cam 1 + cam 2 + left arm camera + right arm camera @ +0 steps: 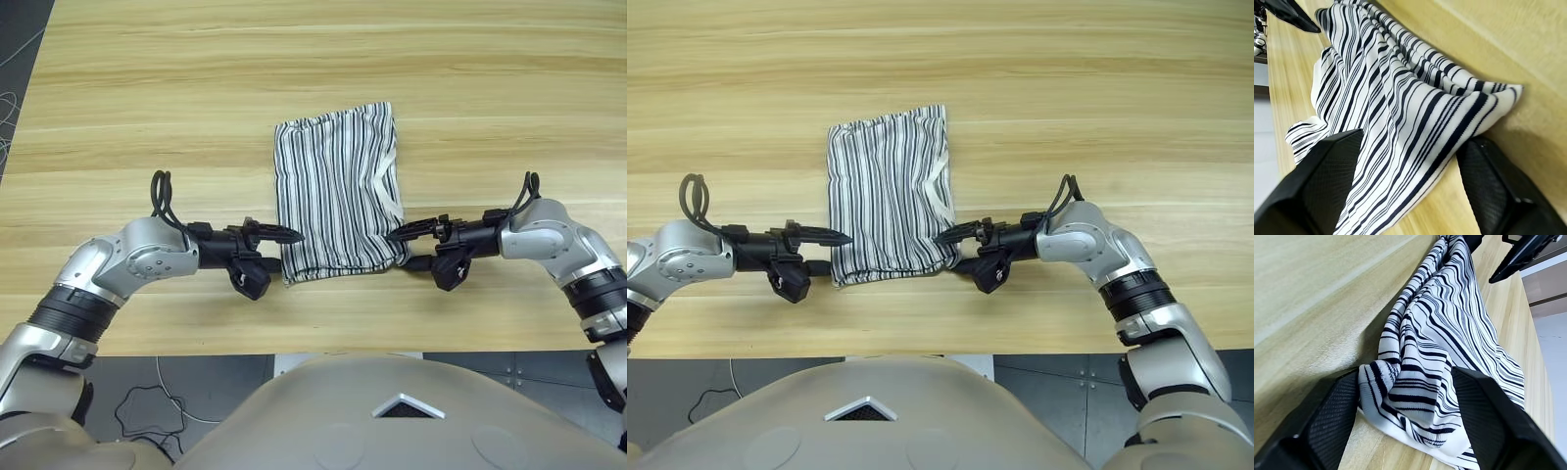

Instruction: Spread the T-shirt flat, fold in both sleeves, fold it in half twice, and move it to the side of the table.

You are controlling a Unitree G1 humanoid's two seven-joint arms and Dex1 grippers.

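Note:
The black-and-white striped T-shirt (338,191) lies folded into a narrow rectangle at the middle of the wooden table (147,98), its long side running away from me. My left gripper (286,255) is at the shirt's near left corner, open, with one finger above the hem and one below. At the near right corner my right gripper (400,251) is open in the same way. In the left wrist view the corner of the T-shirt (1400,98) sits between the two fingers (1327,186). In the right wrist view a bunched corner of the T-shirt (1449,323) fills the gap between the fingers (1332,431).
The table's front edge (323,351) runs just behind both grippers. Bare wood stretches to the left, right and far side of the shirt. Cables (147,411) lie on the dark floor below the edge.

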